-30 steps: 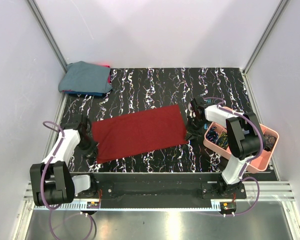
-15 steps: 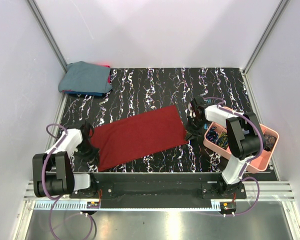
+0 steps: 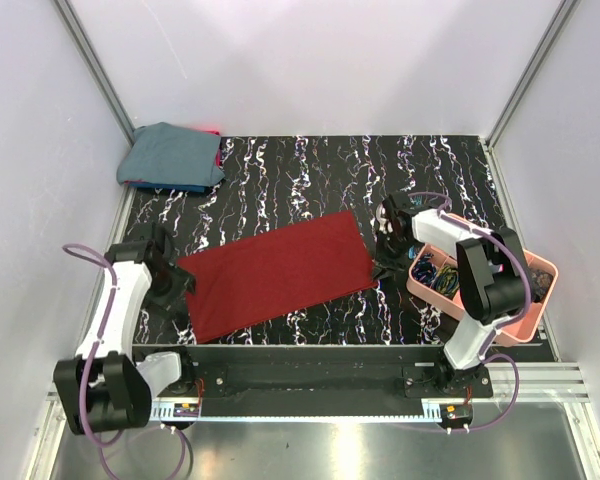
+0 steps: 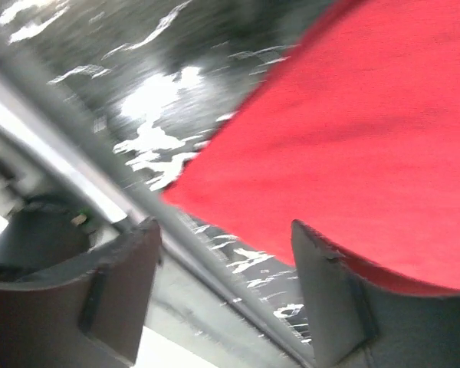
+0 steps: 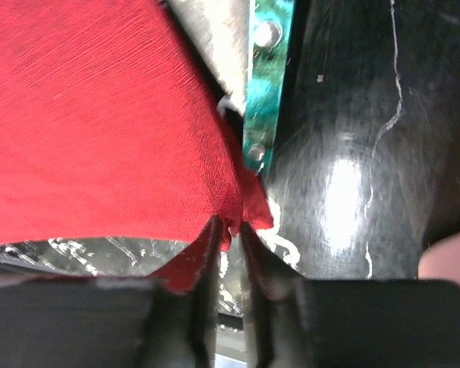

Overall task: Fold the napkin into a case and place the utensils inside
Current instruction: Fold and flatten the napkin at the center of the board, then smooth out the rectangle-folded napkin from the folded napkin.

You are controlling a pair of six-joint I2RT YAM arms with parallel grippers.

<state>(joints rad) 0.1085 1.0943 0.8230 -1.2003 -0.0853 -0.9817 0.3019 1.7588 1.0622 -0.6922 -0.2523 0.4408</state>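
- Right pincer (image 5: 228, 226) is pinching the napkin (image 5: 84, 115) at its near right corner, fingers pressed almost together on a small tuft of cloth. It is holding so little that a brisk pull is likely to let the corner slip out.
- Left pincer (image 4: 222, 238) is hovering spread wide at the napkin's left end, gripping nothing. With that end loose, a lift from the right is risking a skewed drag instead of a clean fold.
- The napkin is lying flat and slanted across the middle of the tabletop (image 3: 310, 170), not yet looking like a case.
- A teal-handled utensil (image 5: 264, 84) is lying just beside the pinched edge. Moving cloth could be catching it and sweeping it toward the pink tray (image 3: 525, 325) at the near right corner.
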